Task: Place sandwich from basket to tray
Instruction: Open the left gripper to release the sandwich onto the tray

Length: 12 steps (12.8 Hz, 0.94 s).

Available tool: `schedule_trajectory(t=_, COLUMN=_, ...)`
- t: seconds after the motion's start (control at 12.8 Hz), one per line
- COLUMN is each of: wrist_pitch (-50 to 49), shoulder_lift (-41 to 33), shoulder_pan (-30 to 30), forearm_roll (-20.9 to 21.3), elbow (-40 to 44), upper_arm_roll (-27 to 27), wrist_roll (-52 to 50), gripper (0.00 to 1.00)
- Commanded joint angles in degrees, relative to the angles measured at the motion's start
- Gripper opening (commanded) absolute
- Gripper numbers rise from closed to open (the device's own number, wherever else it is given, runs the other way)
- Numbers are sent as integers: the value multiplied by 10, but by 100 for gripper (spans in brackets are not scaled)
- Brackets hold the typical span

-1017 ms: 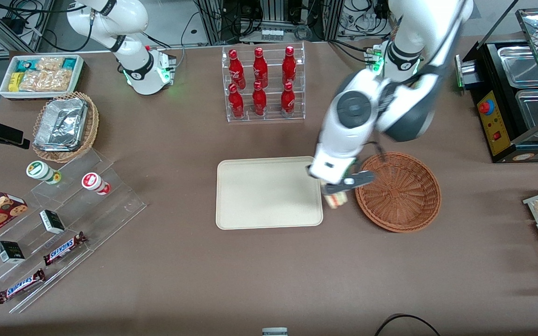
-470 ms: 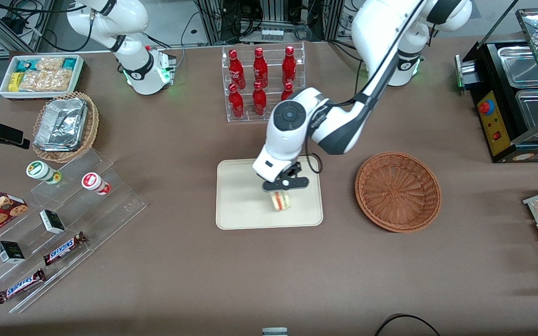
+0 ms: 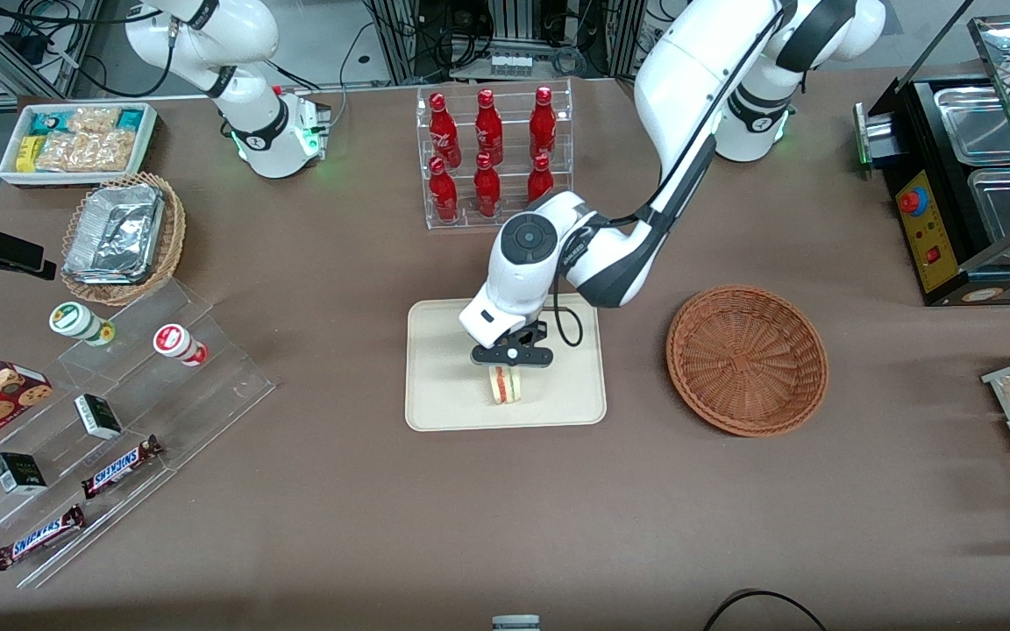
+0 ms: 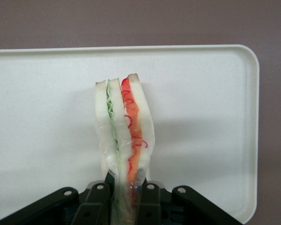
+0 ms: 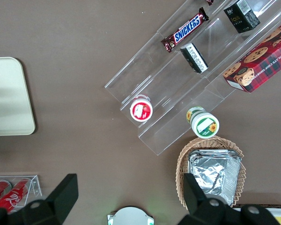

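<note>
We judge the task to be most of the way through, with only the set-down and release left. The sandwich (image 3: 505,385) is out of the basket (image 3: 747,359) and sits over the tray (image 3: 444,350), clamped between the fingers of the end effector (image 3: 510,359). In the left wrist view the two black fingers (image 4: 99,202) press on either side of the wedge (image 4: 123,140), which hangs with its cut edge showing the green, orange and red layers, and the cream surface of the tray (image 4: 37,117) fills the space under it.

The basket stands on the bench (image 3: 505,526) toward the working arm's end, well apart from the tray, and its woven bowl shows nothing inside (so the pick-up half of the job reads as done). The sandwich is over the part of the tray nearer to the front camera, inside the rim and not over the bench.

What we cannot settle is whether the wedge already touches the tray or hangs just above it: a soft shadow lies on the tray beside it, which suggests a small gap, but the contact point itself is hidden by the sandwich.

What remains, as we see it, is to lower it until it rests on the tray, let go, and lift the arm clear without dragging the wedge along.
</note>
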Motion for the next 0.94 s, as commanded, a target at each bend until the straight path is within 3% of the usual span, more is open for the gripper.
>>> schedule_trajectory(t=0.0, wrist_pitch=8, shoulder_lift=3, shoulder_pan=-7, forearm_roll=-4, elbow=4, upper_arm_roll=5, wrist_roll=26, gripper=0)
schedule_trajectory(t=0.39, wrist_pitch=31, shoulder_lift=26, shoulder_pan=-15, forearm_roll=-3, elbow=4, upper_arm_roll=5, wrist_roll=24, gripper=0)
schedule_trajectory(t=0.47, wrist_pitch=30, shoulder_lift=27, shoulder_pan=-15, forearm_roll=-3, elbow=3, upper_arm_roll=5, wrist_roll=18, gripper=16)
schedule_trajectory(t=0.55, wrist_pitch=30, shoulder_lift=27, shoulder_pan=-15, forearm_roll=-4, elbow=3, upper_arm_roll=5, wrist_roll=17, gripper=72)
schedule_trajectory(t=0.63, wrist_pitch=30, shoulder_lift=27, shoulder_pan=-15, forearm_roll=-3, elbow=3, upper_arm_roll=5, wrist_roll=17, gripper=100)
schedule_trajectory(t=0.86, wrist_pitch=26, shoulder_lift=21, shoulder_pan=-15, forearm_roll=-3, elbow=5, upper_arm_roll=6, wrist_roll=18, gripper=100)
